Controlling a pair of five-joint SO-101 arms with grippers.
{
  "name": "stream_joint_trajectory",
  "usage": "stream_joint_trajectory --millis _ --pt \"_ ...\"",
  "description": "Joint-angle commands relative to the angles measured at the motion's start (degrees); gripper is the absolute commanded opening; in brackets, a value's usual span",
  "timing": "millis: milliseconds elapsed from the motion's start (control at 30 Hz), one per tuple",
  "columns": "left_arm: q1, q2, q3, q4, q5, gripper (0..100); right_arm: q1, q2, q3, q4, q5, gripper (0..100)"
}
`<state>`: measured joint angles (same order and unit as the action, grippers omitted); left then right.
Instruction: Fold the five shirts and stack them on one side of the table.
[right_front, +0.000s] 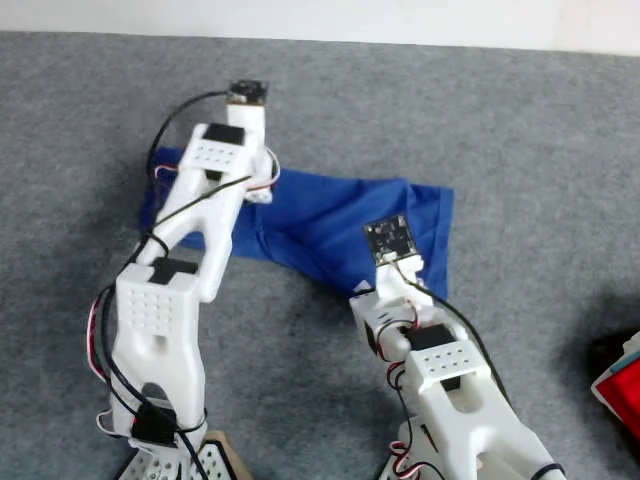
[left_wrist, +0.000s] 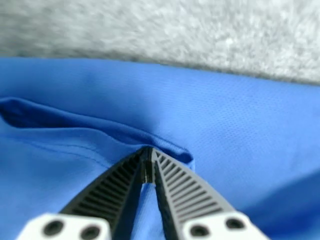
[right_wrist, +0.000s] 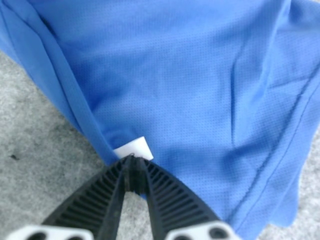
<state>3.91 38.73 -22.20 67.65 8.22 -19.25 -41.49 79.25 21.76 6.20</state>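
The blue shirt (right_front: 340, 225) lay crumpled and partly spread on the grey table (right_front: 520, 130), between my two arms. My left pincer (left_wrist: 147, 162) was closed, its empty tips resting at a raised fold of the fabric near the shirt's far left end. My right pincer (right_wrist: 132, 172) was also closed, gripping the shirt's near edge just beside a small white label (right_wrist: 134, 149), where cloth met bare table. A red object (right_front: 620, 385) sat at the table's right edge, well apart from the shirt.
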Motion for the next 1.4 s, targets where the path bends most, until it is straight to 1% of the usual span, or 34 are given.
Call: stream_joint_trajectory --millis 0,200,367,500,600,700,800,933,1000,1067,1167,1233,1300,1367 --pt "0.7 0.3 -2.2 -1.4 0.4 1 -0.4 -0.9 -0.1 -0.8 0.6 0.7" --pt "0.3 -1.4 -4.3 2.5 0.4 1 -0.4 -1.2 -0.1 -0.8 0.6 0.7" --pt "-0.1 -9.5 -9.6 12.6 0.4 1 -0.2 -1.3 -0.1 -0.9 0.4 0.7" --pt "-0.1 -15.7 -10.5 18.3 0.4 1 1.5 -1.3 -0.6 -0.8 0.2 1.7" --pt "-0.2 -18.5 -10.4 23.2 0.4 1 5.5 -1.4 -0.7 -0.7 -4.7 7.3" --pt "-1.8 -19.6 -10.4 27.5 0.4 1 9.7 -1.4 -2.1 -0.7 -8.7 12.5" --pt "-3.6 -17.5 -8.5 27.6 0.4 1 10.0 -1.4 -2.8 0.8 -10.0 13.5" --pt "-6.5 -12.3 -6.5 21.3 0.4 1 11.6 -2.2 -5.2 5.3 -10.5 13.5" --pt "-7.5 -10.7 -6.6 19.5 0.4 1 13.8 -5.0 -8.7 8.6 -14.4 13.8" --pt "-8.4 -10.9 -6.6 19.4 0.4 1 16.0 -8.4 -13.1 13.7 -18.1 14.3" --pt "-10.6 -13.8 -6.2 20.0 0.4 1 18.4 -11.6 -19.0 19.6 -18.6 20.4" --pt "-12.8 -15.8 -6.2 22.1 0.1 1 19.5 -11.2 -21.6 19.4 -18.7 24.5" --pt "-14.3 -16.8 -5.8 23.1 0.0 1 19.5 -8.9 -23.2 19.4 -19.0 25.1" --pt "-14.5 -16.8 -3.1 22.2 0.0 1 19.4 -5.1 -25.0 18.9 -21.7 25.1"
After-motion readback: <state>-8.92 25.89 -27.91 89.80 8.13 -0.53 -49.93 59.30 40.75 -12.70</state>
